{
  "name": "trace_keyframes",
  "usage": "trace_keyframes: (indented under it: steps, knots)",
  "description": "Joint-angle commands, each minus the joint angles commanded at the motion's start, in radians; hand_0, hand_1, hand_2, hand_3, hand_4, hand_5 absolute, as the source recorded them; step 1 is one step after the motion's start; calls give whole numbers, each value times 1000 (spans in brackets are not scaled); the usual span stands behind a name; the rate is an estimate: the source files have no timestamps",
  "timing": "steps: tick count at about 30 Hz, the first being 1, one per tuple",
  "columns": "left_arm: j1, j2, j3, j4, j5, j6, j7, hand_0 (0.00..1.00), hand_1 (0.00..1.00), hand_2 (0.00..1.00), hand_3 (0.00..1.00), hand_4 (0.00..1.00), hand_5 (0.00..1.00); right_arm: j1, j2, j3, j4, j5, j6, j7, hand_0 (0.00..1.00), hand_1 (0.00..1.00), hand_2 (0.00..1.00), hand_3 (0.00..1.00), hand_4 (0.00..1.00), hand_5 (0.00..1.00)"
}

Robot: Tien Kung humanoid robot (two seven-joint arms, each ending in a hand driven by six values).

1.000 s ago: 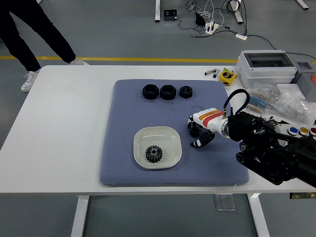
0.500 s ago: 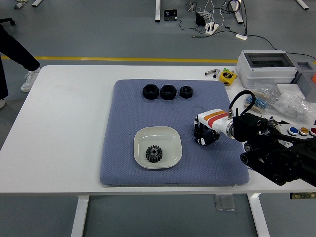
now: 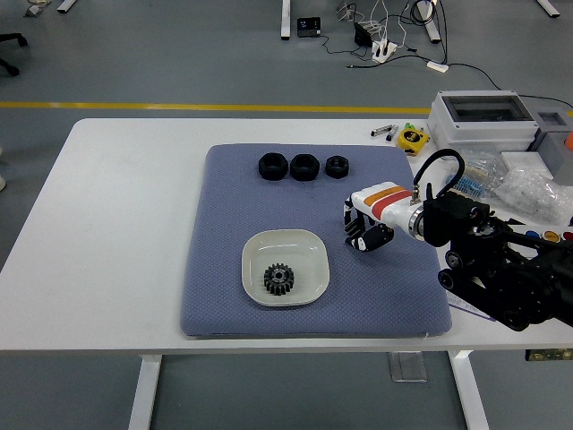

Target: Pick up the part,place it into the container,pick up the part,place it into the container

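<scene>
The right robot hand (image 3: pixel 363 231), fingers curled loosely and empty, hangs over the blue padded mat (image 3: pixel 224 296), right of the white square dish (image 3: pixel 307 246) holding one black gear (image 3: pixel 280 279). Three black ring-shaped parts (image 3: pixel 303 167) lie beyond it, up-left, nearest this hand.

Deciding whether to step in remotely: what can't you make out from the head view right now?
- Three black parts on the mat: too small to make out fine detail.
- Gear in the dish: teeth too small to inspect.
- Left arm: outside the picture.
</scene>
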State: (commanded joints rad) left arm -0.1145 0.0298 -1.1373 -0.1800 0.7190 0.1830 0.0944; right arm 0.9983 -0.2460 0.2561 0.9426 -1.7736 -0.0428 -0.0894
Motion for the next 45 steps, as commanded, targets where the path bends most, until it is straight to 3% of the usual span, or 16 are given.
trace_keyframes:
  steps: [17, 29, 30, 45]
  knots:
    - [-4, 4, -6, 0, 2, 1, 0, 710, 616, 637, 564, 614, 692, 32, -16, 29, 58, 5, 26, -20, 300, 396, 455, 452, 617, 284]
    - [-4, 3, -2, 0, 0, 2, -1, 710, 614, 638, 564, 616, 694, 17, -9, 15, -6, 40, 59, -38, 351, 423, 486, 496, 627, 250]
    - [-4, 3, -2, 0, 0, 2, -1, 710, 613, 638, 564, 615, 693, 17, -8, 13, -13, 38, 61, -40, 514, 594, 703, 828, 832, 312]
    - [-5, 3, -2, 0, 3, 2, -1, 710, 614, 638, 564, 616, 691, 16, 0, -1, -30, 17, 28, -24, 532, 638, 753, 887, 857, 297]
